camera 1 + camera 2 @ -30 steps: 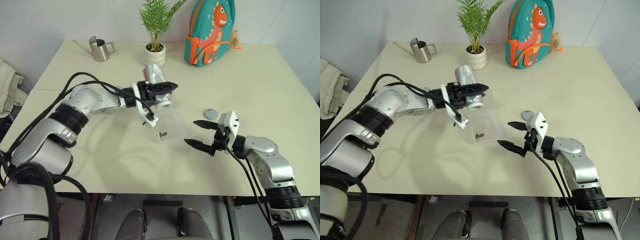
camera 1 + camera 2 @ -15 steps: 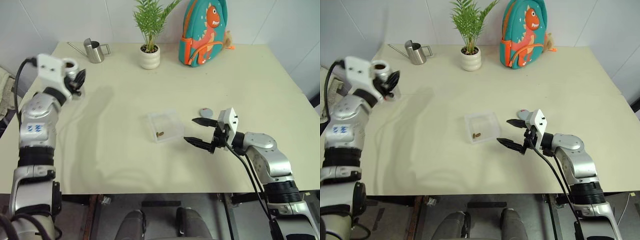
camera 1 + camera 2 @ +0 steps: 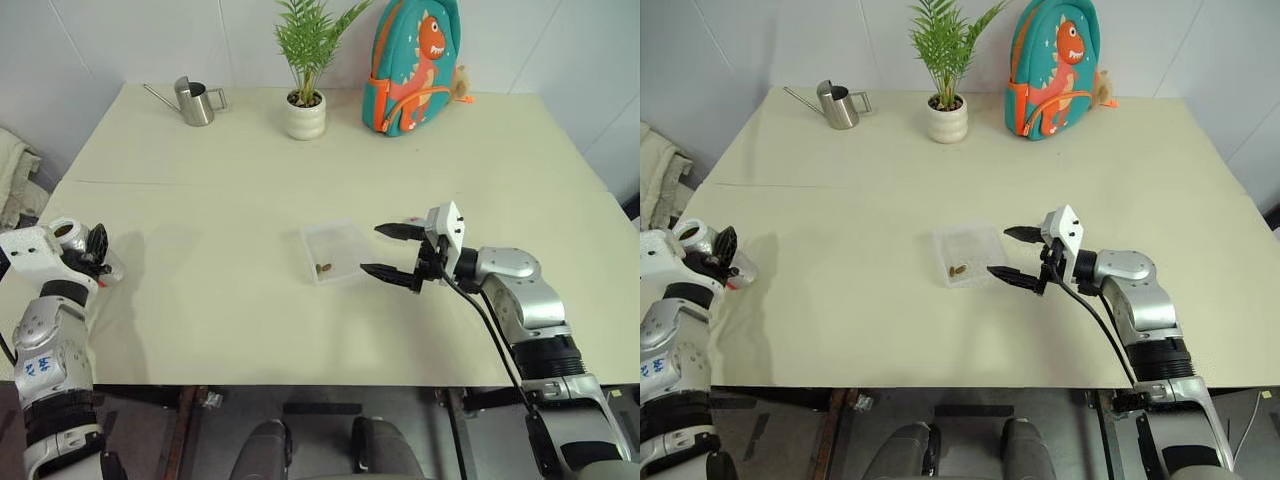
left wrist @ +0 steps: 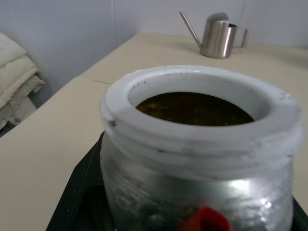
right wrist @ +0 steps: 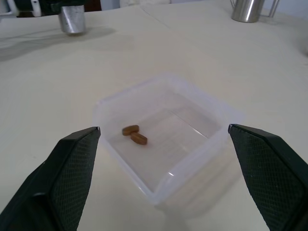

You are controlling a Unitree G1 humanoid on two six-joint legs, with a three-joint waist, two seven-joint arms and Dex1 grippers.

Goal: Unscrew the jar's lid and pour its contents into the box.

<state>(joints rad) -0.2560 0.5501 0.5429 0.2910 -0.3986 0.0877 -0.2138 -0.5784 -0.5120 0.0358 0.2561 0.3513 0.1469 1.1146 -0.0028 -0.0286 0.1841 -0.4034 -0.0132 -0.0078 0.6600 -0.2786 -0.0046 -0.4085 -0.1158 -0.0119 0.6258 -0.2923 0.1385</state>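
Silver jar [image 4: 197,159], mouth up and lidless, sits clamped in our left gripper [image 3: 92,252] at the table's [image 3: 230,150] near left edge. Our right gripper [image 3: 392,250], fingers spread wide and empty, faces the box [image 5: 163,139] holding two brown pellets [image 5: 134,134]. Farther back stand a watering can [image 3: 197,100], a potted plant [image 3: 306,70] and a backpack [image 3: 418,65].

My left gripper [image 3: 97,252] clamps the jar [image 4: 197,159] upright at the table's [image 3: 300,150] left edge, near its front corner; its white threaded rim is open and a red mark shows low on its silver wall. The box [image 5: 163,137], shallow and translucent, sits mid-table toward the front edge, holding the contents [image 5: 134,134]: two small brown pellets lying side by side on its floor.
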